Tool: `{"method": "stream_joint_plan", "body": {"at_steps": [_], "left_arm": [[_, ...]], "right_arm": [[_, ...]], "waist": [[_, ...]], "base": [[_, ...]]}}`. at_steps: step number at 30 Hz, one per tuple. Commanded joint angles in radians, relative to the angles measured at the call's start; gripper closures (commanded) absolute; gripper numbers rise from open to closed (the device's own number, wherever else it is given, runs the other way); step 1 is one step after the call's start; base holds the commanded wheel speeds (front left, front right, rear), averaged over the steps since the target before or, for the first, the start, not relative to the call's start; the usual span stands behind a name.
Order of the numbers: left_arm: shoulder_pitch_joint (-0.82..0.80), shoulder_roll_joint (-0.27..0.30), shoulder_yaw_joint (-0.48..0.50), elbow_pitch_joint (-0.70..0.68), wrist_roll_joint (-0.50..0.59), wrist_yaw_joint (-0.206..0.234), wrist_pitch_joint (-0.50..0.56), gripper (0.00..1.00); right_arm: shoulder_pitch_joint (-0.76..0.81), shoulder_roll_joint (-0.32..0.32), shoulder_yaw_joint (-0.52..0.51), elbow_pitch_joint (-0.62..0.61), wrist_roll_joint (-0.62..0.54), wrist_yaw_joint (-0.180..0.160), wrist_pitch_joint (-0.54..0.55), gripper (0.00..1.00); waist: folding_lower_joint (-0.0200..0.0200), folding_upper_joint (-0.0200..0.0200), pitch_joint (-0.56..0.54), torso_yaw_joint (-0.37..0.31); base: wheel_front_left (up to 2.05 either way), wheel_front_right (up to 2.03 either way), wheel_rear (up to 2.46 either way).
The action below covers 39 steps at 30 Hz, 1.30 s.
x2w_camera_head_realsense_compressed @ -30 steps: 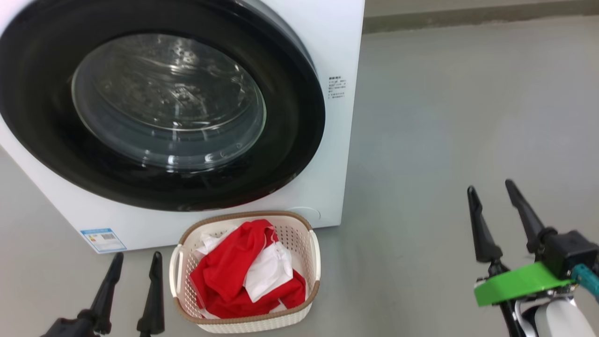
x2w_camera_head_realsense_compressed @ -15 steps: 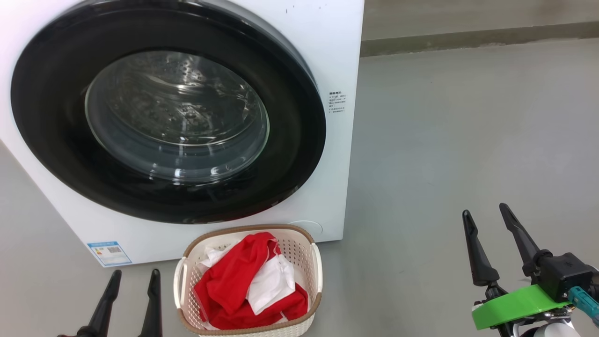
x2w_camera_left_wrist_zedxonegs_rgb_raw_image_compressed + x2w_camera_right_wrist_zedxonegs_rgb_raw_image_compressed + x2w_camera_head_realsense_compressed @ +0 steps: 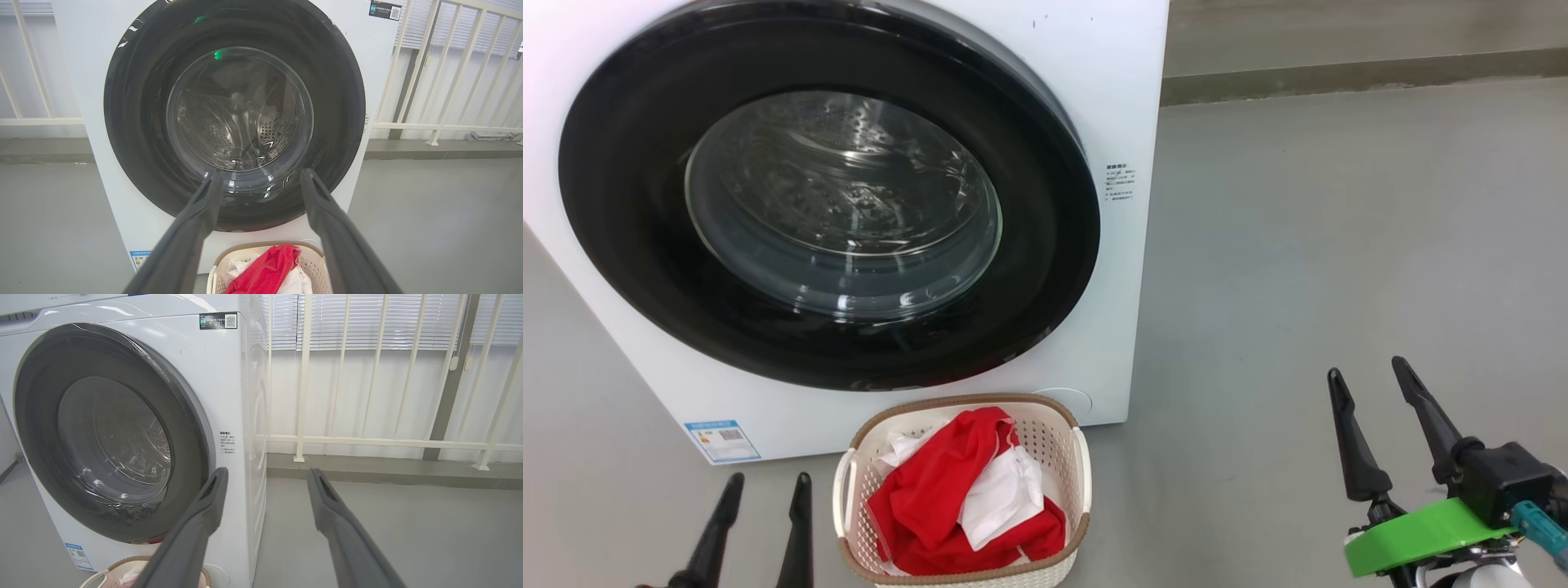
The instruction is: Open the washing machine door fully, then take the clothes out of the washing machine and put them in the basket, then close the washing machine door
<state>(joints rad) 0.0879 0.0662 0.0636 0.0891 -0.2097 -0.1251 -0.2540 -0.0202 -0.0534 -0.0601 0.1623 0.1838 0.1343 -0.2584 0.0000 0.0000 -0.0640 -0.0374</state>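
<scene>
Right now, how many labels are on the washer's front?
3: blue label low left, printed text right of the door, dark QR label top right. Others may be hidden.

There is one washing machine [image 3: 1127, 98] with one round door [image 3: 629, 245]. There is one basket [image 3: 964, 399] with two handles [image 3: 838, 490]. The clothes [image 3: 931, 498] make one red and white heap; I cannot tell how many pieces. There are two grippers, the left gripper [image 3: 770, 482] and the right gripper [image 3: 1365, 369], with two fingers [image 3: 1347, 441] each, four in all. There is one blue sticker [image 3: 722, 441] and one green band [image 3: 1421, 535].
</scene>
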Motion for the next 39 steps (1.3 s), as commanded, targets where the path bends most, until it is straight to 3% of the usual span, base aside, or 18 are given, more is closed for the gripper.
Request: {"method": "stream_joint_plan", "body": {"at_steps": [1, 7, 15, 20, 39], "left_arm": [[0.0, 0.001, 0.0, 0.0, 0.006, 0.0, 0.0, 1.0], [0.025, -0.031, -0.009, 0.093, 0.006, 0.001, 0.008, 1.0], [0.012, -0.03, -0.004, 0.097, -0.072, 0.001, 0.03, 1.0], [0.004, -0.029, -0.002, 0.1, -0.128, 0.001, 0.043, 1.0], [-0.03, -0.027, 0.006, 0.109, -0.342, 0.0, 0.097, 1.0]], "right_arm": [[0.0, 0.0, 0.0, 0.001, 0.0, 0.0, 0.0, 1.0], [0.054, 0.021, 0.009, 0.098, 0.0, 0.0, 0.004, 1.0], [0.046, 0.02, 0.004, 0.098, 0.08, 0.0, 0.026, 1.0], [0.041, 0.02, 0.002, 0.097, 0.136, 0.0, 0.04, 1.0], [0.019, 0.017, -0.007, 0.094, 0.353, -0.001, 0.095, 1.0]], "waist": [[0.0, 0.0, 0.0, 0.001], [0.0, 0.0, 0.0, 0.001], [0.0024, 0.0, 0.001, 0.003], [0.0001, 0.0, 0.006, 0.005], [0.0, 0.0, 0.016, 0.01]], "base": [[0.0, 0.0, 0.0], [0.0, 0.0, 0.0], [0.0, 0.0, 0.0], [0.0, 0.0, 0.0], [0.0, 0.0, 0.0]]}}
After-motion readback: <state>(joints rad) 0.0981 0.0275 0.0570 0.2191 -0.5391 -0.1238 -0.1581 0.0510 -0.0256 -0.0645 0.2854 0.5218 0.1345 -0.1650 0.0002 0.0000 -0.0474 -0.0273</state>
